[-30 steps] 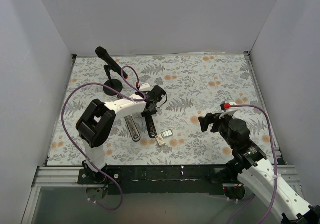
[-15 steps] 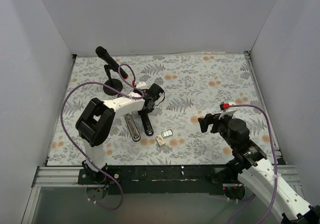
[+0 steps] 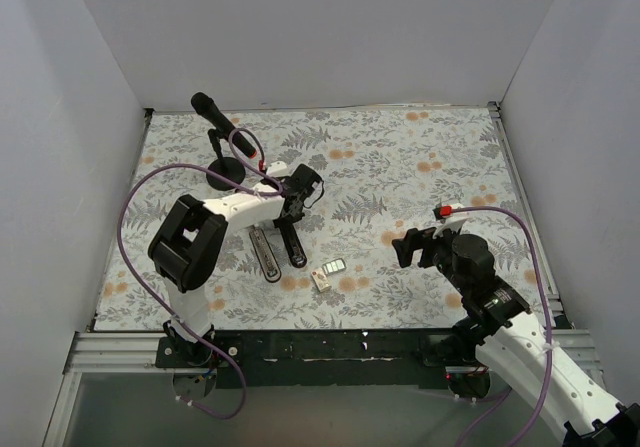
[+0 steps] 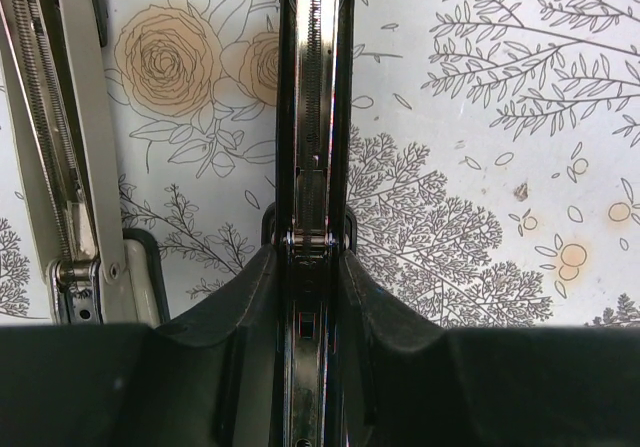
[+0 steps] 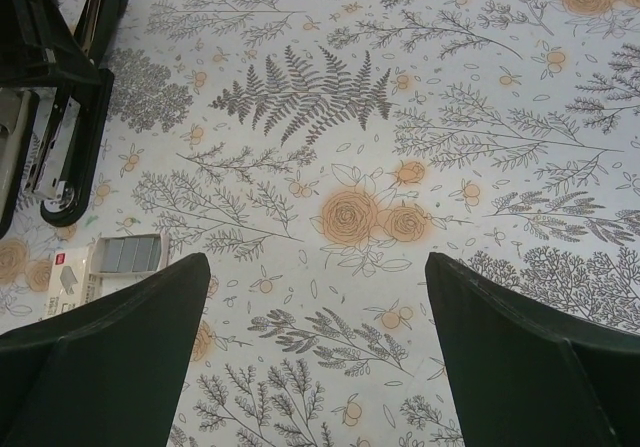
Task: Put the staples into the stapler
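**Inspector:** Floral-print tabletop (image 3: 420, 167), plain white walls on three sides. From overhead, where do the staplers (image 3: 278, 249) lie?

**Assistant:** Left of centre, swung open. A grey stapler (image 3: 266, 257) and a black one lie side by side. The left pincer (image 3: 290, 215) sits on the far end of the black stapler. The staple block (image 3: 336, 266) and its cardboard box (image 3: 321, 280) lie just beside the black stapler's near tip, with nothing touching them. A microphone (image 3: 214, 122) stands behind, apart.

**Inspector:** Left wrist view?

**Assistant:** The fingers (image 4: 245, 307) are drawn narrow, clamped on both flanks of the black stapler. The grey stapler (image 4: 75, 167) lies alongside at the left. I judge the hold is there to keep the stapler spread open and steady for loading.

**Inspector:** Right wrist view?

**Assistant:** The right pincer (image 5: 317, 267) is spread wide and holds nothing, over bare print. The staple block (image 5: 130, 253) and cardboard box (image 5: 68, 279) show low at the left edge, with the staplers (image 5: 70, 157) beyond them.

**Inspector:** Finding?

**Assistant:** Wide jaws suit an approach to the block, and that arm is well apart from it. Loading is not yet begun. The block is tiny and lies flat, so I judge the pickup calls for a low, careful close. A nudge could skid it across the print.
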Tool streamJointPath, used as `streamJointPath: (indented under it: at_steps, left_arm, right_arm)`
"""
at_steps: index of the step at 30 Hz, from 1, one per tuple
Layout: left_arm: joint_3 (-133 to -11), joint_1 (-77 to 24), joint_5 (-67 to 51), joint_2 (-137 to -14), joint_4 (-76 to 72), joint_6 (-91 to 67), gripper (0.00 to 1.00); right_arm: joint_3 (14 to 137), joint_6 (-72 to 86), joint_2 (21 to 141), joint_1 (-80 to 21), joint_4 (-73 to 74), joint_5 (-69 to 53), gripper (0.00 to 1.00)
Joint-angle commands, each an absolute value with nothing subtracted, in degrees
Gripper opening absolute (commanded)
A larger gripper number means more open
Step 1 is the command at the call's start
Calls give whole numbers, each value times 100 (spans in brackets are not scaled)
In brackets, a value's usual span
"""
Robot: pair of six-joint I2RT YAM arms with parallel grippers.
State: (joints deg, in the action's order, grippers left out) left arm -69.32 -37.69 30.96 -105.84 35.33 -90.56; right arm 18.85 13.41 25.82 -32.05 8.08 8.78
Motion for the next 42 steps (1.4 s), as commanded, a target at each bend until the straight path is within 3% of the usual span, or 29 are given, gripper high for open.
streamJointPath:
  at_steps: [1, 8, 11, 12, 15, 16, 21, 26, 34, 37, 42]
  left_arm:
    - [-7014, -3656, 3155, -10397, 3331, -9026, 17]
    - [-6943, -3656, 3067, -10047, 3217, -9026, 57]
    - [-6943, -3656, 3059, -9617, 3199, -9009, 59]
    - [-6961, -3656, 3067, -9485, 3173, -9000, 69]
    - [-6865, -3656, 3181, -8774, 3068, -8878, 87]
    - [-6786, -3656, 3225, -8563, 2989, -8807, 98]
    - [-6031, -3656, 3533, -6735, 2409, -7973, 98]
    - [-4890, -3656, 3665, -4925, 1838, -7077, 98]
    - [-3455, -3656, 3236, -2000, 1407, -5881, 98]
    - [-3173, -3656, 3007, -1382, 1397, -5696, 98]
    - [-2989, -3656, 3111, -1037, 1520, -5651, 98]
  right_arm:
    - [2118, 1406, 2619, -3226, 756, 730, 97]
    - [2179, 1433, 2593, -3226, 800, 572, 98]
    - [2180, 1485, 2593, -3226, 730, 405, 98]
    - [2206, 1642, 2601, -3226, 695, 474, 98]
    - [2390, 2039, 2698, -3226, 808, 143, 98]
    - [2321, 2039, 2663, -3226, 774, 80, 98]
    - [1951, 2004, 2671, -3226, -282, -878, 98]
    - [3248, 1811, 4427, -3418, 614, -1107, 84]
    - [5123, 1889, 6878, -4815, 2169, 543, 83]
    - [5747, 2038, 7704, -5159, 2713, 905, 83]
    - [6090, 2267, 8445, -5423, 2751, 906, 75]
